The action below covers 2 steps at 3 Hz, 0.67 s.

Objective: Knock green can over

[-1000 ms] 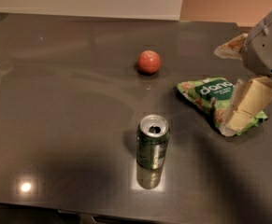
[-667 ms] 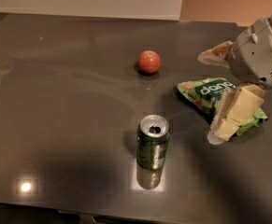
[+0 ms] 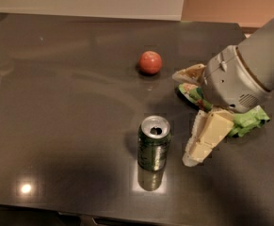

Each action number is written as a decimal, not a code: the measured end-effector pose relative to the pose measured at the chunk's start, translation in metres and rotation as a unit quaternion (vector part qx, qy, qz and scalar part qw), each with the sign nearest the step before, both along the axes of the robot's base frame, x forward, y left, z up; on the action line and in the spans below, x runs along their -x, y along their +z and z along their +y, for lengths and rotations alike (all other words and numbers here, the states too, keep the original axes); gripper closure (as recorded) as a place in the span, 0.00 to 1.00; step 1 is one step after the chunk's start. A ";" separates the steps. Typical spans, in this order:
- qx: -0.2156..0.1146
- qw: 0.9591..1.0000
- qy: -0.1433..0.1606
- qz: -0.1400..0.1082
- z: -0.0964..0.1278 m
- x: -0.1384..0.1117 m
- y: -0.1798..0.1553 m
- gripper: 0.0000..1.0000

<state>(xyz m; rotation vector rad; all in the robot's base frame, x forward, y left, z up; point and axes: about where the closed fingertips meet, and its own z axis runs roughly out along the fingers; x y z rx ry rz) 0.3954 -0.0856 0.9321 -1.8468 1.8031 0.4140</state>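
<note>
Toward the front of the desk (image 3: 56, 102), upright and untouched: green can (image 3: 154, 147). Just right of it in view, apart: gripper (image 3: 181, 118), spread wide, holding nothing, lower finger nearest. Probably calls for a leftward sweep against the can's vertical side.

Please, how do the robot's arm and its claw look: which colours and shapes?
The claw, at the right beside the green can, has two blocky, cream-coloured fingers. They join a rounded light-grey wrist housing with a small dotted vent. Behind it, the arm is a smooth grey cylinder. No cables or markings show.
</note>
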 end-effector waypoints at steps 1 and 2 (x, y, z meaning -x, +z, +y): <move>-0.011 1.000 0.007 0.010 0.015 0.005 -0.020 0.00; -0.024 0.999 0.017 0.019 0.029 0.012 -0.031 0.00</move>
